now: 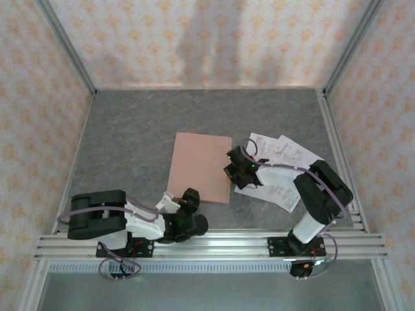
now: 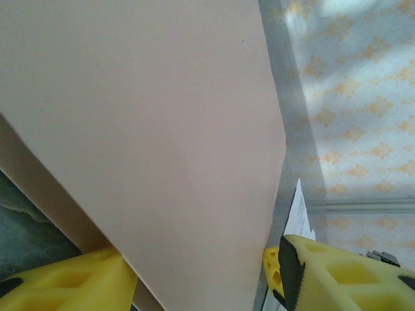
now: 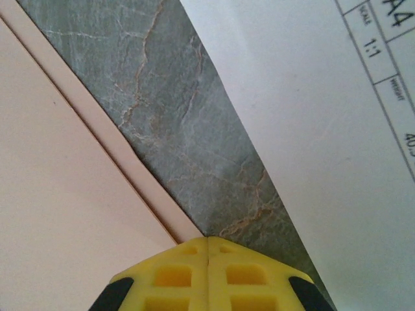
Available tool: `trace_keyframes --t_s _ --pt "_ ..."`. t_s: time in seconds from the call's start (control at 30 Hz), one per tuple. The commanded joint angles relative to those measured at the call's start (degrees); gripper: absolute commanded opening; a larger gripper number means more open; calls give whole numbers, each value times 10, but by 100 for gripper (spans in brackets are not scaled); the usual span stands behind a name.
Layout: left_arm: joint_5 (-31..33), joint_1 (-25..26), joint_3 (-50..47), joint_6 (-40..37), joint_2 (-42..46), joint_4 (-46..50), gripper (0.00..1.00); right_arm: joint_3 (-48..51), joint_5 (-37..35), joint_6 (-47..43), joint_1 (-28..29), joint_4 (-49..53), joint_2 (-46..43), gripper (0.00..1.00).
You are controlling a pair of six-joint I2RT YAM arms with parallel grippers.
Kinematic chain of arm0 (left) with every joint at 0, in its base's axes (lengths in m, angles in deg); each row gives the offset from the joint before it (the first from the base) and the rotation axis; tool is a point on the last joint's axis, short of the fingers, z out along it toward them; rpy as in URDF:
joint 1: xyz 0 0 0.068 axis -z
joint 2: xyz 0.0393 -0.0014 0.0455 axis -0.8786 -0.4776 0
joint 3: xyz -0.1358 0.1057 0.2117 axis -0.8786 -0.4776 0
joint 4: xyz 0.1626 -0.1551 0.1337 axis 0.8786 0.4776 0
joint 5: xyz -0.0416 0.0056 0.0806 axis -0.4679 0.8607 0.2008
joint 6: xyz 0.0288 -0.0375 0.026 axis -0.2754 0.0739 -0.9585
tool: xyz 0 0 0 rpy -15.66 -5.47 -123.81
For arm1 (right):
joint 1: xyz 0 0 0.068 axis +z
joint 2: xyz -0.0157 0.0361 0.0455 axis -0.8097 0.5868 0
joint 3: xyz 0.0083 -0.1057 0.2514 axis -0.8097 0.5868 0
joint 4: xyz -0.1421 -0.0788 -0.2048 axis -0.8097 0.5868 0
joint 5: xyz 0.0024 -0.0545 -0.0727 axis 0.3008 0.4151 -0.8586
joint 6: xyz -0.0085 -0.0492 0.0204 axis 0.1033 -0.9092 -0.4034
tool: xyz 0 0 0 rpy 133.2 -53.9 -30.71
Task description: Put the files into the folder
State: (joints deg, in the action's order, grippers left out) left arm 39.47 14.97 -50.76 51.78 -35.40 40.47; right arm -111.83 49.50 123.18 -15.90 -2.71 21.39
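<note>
We see a grey, stone-look bench (image 1: 142, 129) inside a box of walls (image 1: 214, 39) with an orange flower print, and silver posts (image 1: 65, 45) in the corners. A silver rail (image 1: 214, 245) runs along the near edge. The folder (image 1: 201, 167) lies flat in the middle of the bench, a little tilted. The files (image 1: 285, 159) lie just to its right, spread like a fan, one over the other, close to the right side of the bench. A thin strip of bare bench runs between the folder and the files. The right claw (image 1: 231, 171) sits low over that strip. Its two tips are pressed together with nothing between them, right at the folder's right edge. There we can see the folder's two layers, one poking out a bit past the other. The left claw (image 1: 176, 202) is at the folder's near edge, by the left corner. Its yellow fingers (image 2: 337, 272) are spread apart, and the folder's corner lies between them. We cannot tell if they touch it. Behind the folder and to its left there is lots of bare bench.
</note>
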Motion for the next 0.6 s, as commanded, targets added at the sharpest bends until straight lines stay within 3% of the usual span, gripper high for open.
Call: trace_keyframes --t_s 0.0,0.57 --pt "-43 -8 9 345 -34 -28 60 33 7 6 -1 66 33 0" --pt "-69 -13 39 344 -121 -110 60 37 16 8 -2 53 34 0"
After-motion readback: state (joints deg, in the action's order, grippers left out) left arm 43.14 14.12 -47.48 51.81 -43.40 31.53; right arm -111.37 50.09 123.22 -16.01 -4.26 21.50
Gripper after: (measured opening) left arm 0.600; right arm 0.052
